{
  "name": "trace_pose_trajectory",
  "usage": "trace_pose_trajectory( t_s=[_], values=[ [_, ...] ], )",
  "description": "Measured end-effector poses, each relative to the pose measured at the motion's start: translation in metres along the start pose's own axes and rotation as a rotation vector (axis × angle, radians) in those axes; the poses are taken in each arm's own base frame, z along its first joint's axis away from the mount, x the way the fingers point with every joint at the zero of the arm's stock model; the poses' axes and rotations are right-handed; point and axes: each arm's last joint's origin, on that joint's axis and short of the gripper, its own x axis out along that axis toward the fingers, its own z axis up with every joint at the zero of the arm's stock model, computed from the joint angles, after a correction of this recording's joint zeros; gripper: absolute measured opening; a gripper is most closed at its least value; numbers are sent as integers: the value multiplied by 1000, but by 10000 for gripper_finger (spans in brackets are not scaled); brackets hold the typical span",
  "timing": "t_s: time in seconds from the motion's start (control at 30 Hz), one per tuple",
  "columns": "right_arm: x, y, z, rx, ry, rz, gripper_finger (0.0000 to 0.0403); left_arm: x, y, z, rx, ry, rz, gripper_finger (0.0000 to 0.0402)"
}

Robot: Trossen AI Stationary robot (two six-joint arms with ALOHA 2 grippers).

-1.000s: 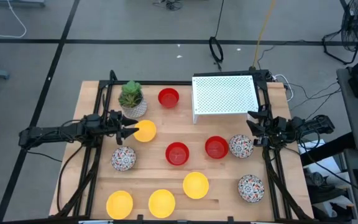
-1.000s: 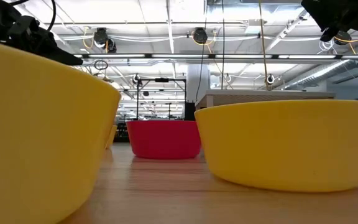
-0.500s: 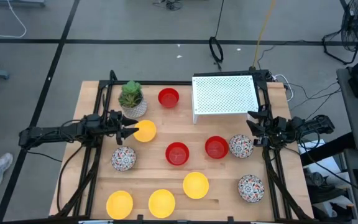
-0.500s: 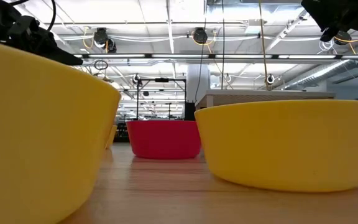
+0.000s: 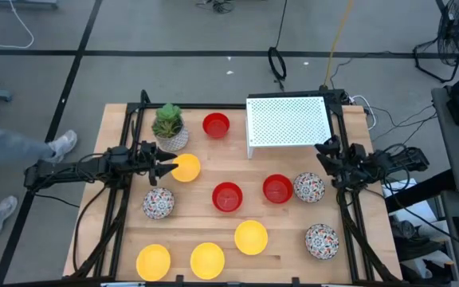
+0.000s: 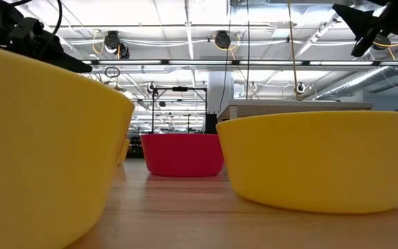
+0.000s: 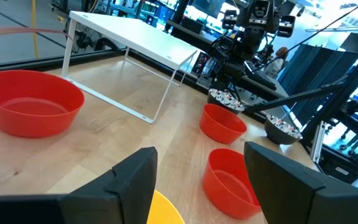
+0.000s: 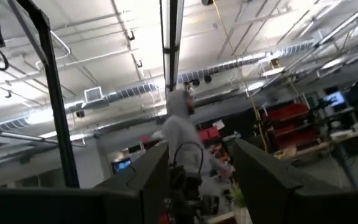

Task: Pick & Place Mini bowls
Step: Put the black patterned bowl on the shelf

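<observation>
Mini bowls stand on their bases across the wooden table (image 5: 126,239): yellow ones (image 5: 186,168) (image 5: 251,237) (image 5: 154,261), red ones (image 5: 216,125) (image 5: 227,197) (image 5: 277,189) and speckled white ones (image 5: 158,203) (image 5: 309,187) (image 5: 322,241). My left gripper (image 5: 168,167) (image 7: 201,186) is at the table's left. It is open, level and above the left rim of a yellow bowl (image 7: 165,213), with nothing between its fingers. My right gripper (image 5: 323,150) (image 8: 201,177) is at the table's right, open and empty. It is tilted upward toward the ceiling, above and beside a speckled bowl.
A white perforated rack (image 5: 288,121) stands at the far right of the table. A potted green plant (image 5: 168,126) stands at the far left. A person (image 5: 6,151) walks on the floor left of the table. Another person (image 8: 182,149) shows in the room beyond.
My right gripper has rolled about its own pointing line while staying in place, still open. My left gripper has kept still. A person has walked into the high view on the floor left of the table.
</observation>
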Motion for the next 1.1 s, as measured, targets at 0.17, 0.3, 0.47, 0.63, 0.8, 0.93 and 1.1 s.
trace_pose_trajectory(
  t_s=[0.17,0.3,0.47,0.63,0.8,0.93,1.1],
  values=[
    [-1,-2,-17,99,164,-30,169,0,0,0,0,0,0,244],
    [-5,-5,-32,138,311,-75,169,0,0,0,0,0,0,244],
    [-6,-7,-37,126,355,-90,169,0,0,0,0,0,0,244],
    [-8,-8,-43,0,421,-85,169,0,0,0,0,0,0,244],
    [-10,-10,-51,-9,503,-108,169,0,0,0,0,0,0,244],
    [-9,-9,-55,-3,529,-120,169,0,0,0,0,0,0,244],
    [-8,-9,-61,2,595,-110,169,0,0,0,0,0,0,244]
  ],
)
